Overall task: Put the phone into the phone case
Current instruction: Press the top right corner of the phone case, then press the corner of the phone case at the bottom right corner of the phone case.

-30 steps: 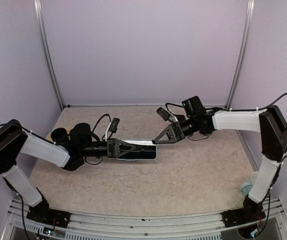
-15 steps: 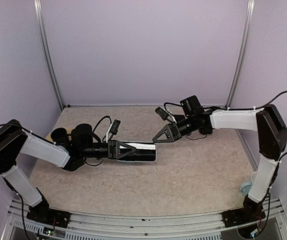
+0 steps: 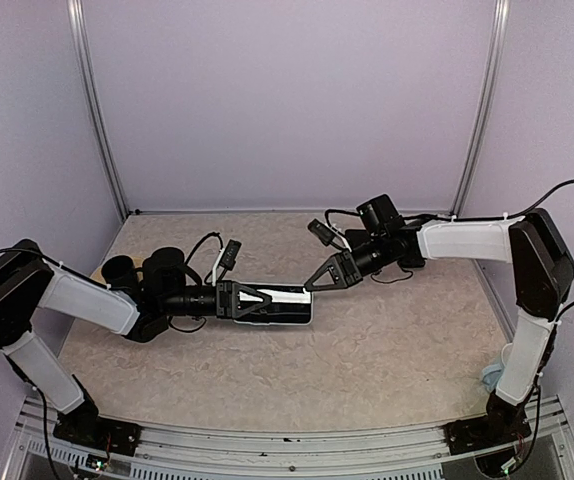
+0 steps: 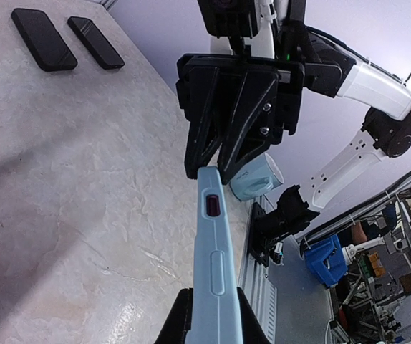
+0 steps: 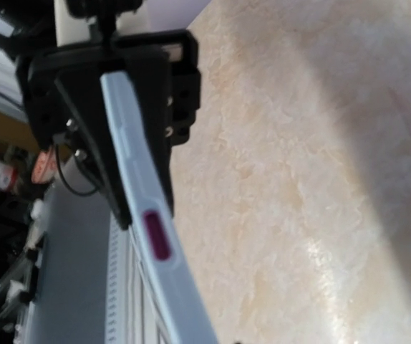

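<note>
The left gripper [image 3: 255, 300] reaches out low over the marbled table [image 3: 387, 350], left of the middle. Its jaws are clamped narrow on the near end of the light-blue phone case [image 4: 213, 265], with 1 finger [image 4: 179, 326] showing on each side of it in the left wrist view. The case is held tilted, clear of the table and pointing away towards the other arm, with a small dark-red button [image 4: 211, 208] on its narrow side. From above it shows a pale strip with a dark strip below; whether that dark face is the phone already seated in it I cannot tell. This grip and the place of the case are the same as 1 second ago. At the case's far end is the right gripper [image 4: 210, 174], whose 2 black fingers are now drawn close together, their tips on either side of that end and closing on it. A second ago they stood wider apart, and since then the right wrist has slid a little to the left, nearer the case. Farther off, on the table beyond both grippers in the left wrist view, 2 dark flat slabs [image 4: 43, 49] [image 4: 96, 41] lie side by side, apart from each other and well away from the case.
</note>
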Robot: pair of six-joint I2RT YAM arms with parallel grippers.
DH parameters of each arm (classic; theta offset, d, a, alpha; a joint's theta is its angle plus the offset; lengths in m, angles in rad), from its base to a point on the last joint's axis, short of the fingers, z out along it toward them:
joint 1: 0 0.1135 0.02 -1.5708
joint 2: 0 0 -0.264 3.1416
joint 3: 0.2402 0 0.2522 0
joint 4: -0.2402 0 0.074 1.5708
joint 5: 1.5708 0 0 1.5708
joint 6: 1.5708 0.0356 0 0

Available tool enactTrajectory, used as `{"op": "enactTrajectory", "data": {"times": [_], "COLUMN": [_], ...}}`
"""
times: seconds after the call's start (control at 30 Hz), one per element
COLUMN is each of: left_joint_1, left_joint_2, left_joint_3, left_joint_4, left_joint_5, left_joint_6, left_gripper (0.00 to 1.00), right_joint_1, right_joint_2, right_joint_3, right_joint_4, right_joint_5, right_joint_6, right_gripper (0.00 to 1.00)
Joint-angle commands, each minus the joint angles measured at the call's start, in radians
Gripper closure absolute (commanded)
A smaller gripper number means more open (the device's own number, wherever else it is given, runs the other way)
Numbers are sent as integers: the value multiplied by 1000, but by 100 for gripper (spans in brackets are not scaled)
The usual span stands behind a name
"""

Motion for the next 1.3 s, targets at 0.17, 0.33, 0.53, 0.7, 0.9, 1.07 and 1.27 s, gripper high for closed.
{"op": "enactTrajectory", "data": {"times": [0.17, 0.33, 0.53, 0.7, 0.9, 1.07, 1.27], "left_joint_1": [12, 21, 24, 24, 27, 39, 48], "left_joint_2": [-35, -33, -33, -34, -41, -59, -80], "left_joint_3": [9, -2, -6, -6, -8, -7, -10], "left_joint_4": [111, 134, 150, 152, 152, 147, 156], "left_joint_5": [30, 46, 58, 62, 52, 18, -41], "left_joint_6": [-10, -17, -22, -22, -24, -34, -52], "left_gripper": [100, 100, 100, 100, 100, 100, 100], "right_joint_1": [-2, -47, -60, -67, -78, -77, -59], "right_joint_2": [-17, -54, -75, -77, -98, -116, -111], "right_joint_3": [-25, -51, -70, -83, -96, -133, -168], "right_joint_4": [-56, -17, 25, 60, 98, 139, 178], "right_joint_5": [-138, -248, -321, -354, -282, -163, -33], "right_joint_6": [-122, -116, -101, -70, -25, 14, 60], "right_gripper": [96, 97, 97, 88, 72, 60, 56]}}
